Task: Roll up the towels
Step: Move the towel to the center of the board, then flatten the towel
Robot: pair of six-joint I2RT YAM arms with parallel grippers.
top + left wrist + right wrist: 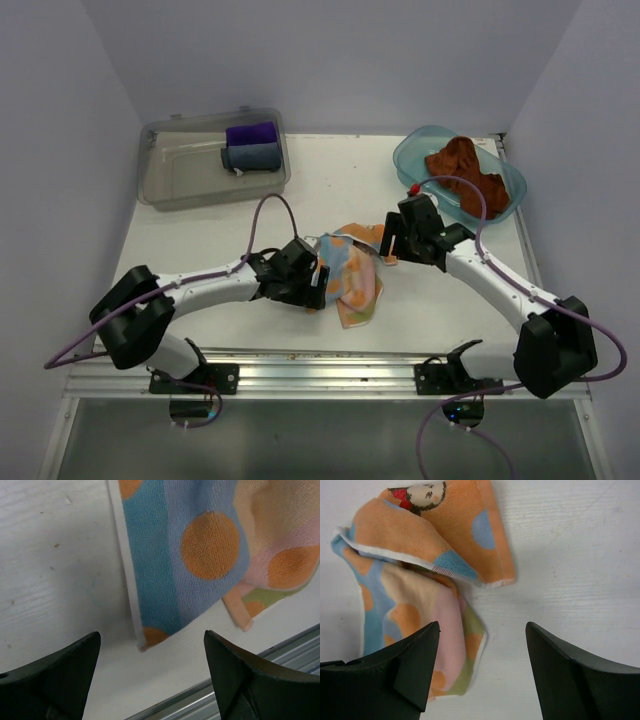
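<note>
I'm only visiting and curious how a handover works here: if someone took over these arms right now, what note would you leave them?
Left gripper: open, holding nothing, at the edge of the patterned towel.
Right gripper: open, holding nothing, above the same towel.
Patterned towel: loosely folded over itself on the table between the arms, not rolled.
Rust-brown towel: crumpled in the blue tub, not rolled.
Done: two towels rolled, in the grey bin.
Left: probably flatten and roll the patterned towel, then fetch and roll the rust-brown one.
</note>
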